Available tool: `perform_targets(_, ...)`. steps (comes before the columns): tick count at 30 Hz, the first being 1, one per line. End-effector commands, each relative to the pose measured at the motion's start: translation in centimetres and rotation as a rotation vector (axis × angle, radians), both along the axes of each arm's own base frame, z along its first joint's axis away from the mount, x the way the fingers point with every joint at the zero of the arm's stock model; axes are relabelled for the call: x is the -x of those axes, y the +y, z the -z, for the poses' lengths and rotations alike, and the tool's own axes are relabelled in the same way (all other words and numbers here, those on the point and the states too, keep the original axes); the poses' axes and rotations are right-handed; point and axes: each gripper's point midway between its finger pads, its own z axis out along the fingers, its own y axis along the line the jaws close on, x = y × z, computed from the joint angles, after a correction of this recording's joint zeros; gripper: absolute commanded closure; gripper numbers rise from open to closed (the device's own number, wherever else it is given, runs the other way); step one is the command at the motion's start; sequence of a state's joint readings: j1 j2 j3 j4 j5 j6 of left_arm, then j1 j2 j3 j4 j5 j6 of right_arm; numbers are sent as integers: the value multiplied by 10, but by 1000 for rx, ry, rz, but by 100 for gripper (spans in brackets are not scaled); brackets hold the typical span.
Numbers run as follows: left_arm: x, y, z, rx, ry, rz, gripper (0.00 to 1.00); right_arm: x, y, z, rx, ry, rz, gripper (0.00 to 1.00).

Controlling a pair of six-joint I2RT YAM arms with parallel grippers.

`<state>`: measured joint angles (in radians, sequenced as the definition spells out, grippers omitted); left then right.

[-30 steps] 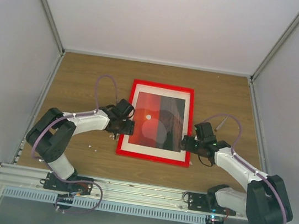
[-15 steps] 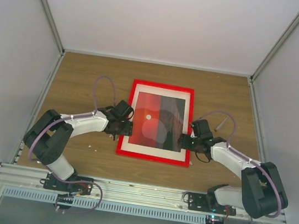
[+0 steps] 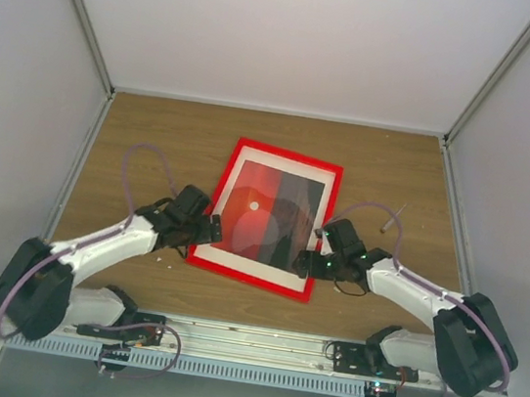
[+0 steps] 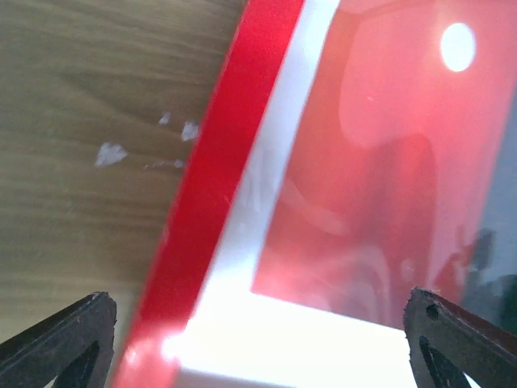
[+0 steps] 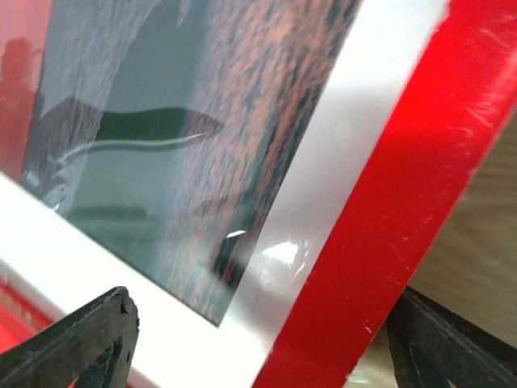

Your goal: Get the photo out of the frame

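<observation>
Left gripper (image 3: 205,233), jaws spread wide, sits at the near left edge of the frame (image 3: 291,154). The right gripper (image 3: 304,261), jaws likewise apart, sits at its near right edge. Neither is closed on anything. In the left wrist view the fingers (image 4: 60,339) straddle the red rim and the white mat (image 4: 266,162) close to a corner. In the right wrist view the fingers (image 5: 77,343) flank the rim, which crosses in front of the right-hand one. The frame lies face up on the wooden table (image 3: 144,142), skewed so that its far end leans right. The photo (image 3: 267,217) sits inside the frame behind the mat, with red sky and white sun to the left and dark sea to the right. White flecks (image 4: 109,153) dot the wood just left of the rim.
</observation>
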<state>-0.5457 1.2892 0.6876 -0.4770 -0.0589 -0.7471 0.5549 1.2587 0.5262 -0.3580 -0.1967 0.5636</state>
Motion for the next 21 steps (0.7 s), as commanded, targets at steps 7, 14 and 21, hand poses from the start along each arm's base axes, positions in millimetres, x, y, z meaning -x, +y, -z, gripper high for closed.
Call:
perform_targets(7, 44, 23, -24, 228, -27, -216, 1, 7, 64, -31, -77, -5, -245, 12)
perform_targets(14, 69, 20, 0, 315, 67, -255, 1, -99, 12, -81, -30, -195, -69, 5)
perform_targets(21, 84, 20, 17, 363, 106, -280, 1, -240, -19, -120, -45, -419, -54, 4)
